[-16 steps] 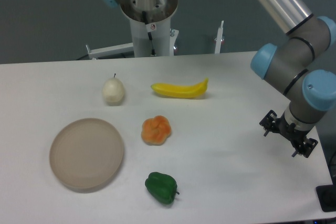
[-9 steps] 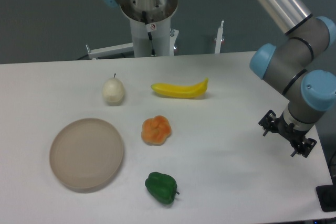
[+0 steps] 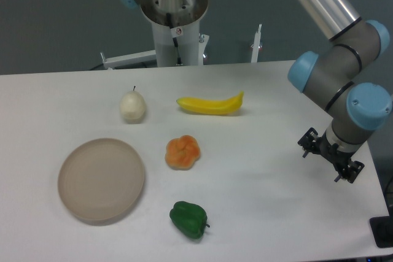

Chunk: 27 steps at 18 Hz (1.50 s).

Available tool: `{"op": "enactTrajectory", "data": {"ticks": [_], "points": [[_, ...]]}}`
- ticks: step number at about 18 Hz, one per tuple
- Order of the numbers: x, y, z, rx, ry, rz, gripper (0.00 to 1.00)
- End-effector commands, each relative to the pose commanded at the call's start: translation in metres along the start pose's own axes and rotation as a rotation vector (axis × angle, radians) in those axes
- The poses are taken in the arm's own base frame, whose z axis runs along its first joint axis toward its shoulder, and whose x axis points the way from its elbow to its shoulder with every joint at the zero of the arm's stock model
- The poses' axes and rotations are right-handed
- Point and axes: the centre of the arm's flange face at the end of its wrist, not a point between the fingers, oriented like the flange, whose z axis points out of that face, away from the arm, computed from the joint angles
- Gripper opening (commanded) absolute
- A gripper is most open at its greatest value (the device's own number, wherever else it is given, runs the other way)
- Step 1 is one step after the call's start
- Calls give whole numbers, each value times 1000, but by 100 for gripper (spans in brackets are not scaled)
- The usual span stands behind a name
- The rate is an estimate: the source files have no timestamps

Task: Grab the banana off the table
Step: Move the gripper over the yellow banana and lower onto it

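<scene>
Banana [image 3: 210,104] lies between pear [image 3: 132,107] and tool [image 3: 326,157], orange fruit [image 3: 183,151] nearby; tool's state unclear.

You have a table [image 3: 258,213] with a smooth, matt white top. Toward its far edge the banana [image 3: 210,105] looks like glossy yellow plastic, smooth all along. The pale pear [image 3: 132,107] beside it has a duller, waxy skin. Your orange fruit [image 3: 182,152] shows a ridged, segmented surface with a soft sheen. The green pepper [image 3: 188,219] near the front edge is shiny plastic with bright highlights. The plate [image 3: 101,179] at the left is matt beige. By the right edge, the arm [image 3: 334,78] combines brushed silver metal, grey casing and smooth blue plastic caps; the end effector [image 3: 325,154] is dull black.
</scene>
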Motion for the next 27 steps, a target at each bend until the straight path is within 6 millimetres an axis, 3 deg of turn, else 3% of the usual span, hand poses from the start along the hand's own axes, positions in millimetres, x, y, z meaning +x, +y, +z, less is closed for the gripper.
{"op": "enactTrajectory", "data": {"ticks": [4, 5, 10, 13, 15, 20, 22, 25, 27], "points": [[16, 2, -11, -4, 10, -2, 100], [36, 4, -15, -2, 23, -2, 100], [92, 0, -25, 3, 57, 8, 100], [135, -2, -27, 4, 87, 18, 100], [182, -16, -38, 0, 96, 54, 100], [238, -47, -26, -9, 132, 125, 100], [258, -48, -29, -12, 133, 138, 100], [289, -41, -6, -16, 143, 178, 100], [296, -39, 5, -8, 113, 238, 100]]}}
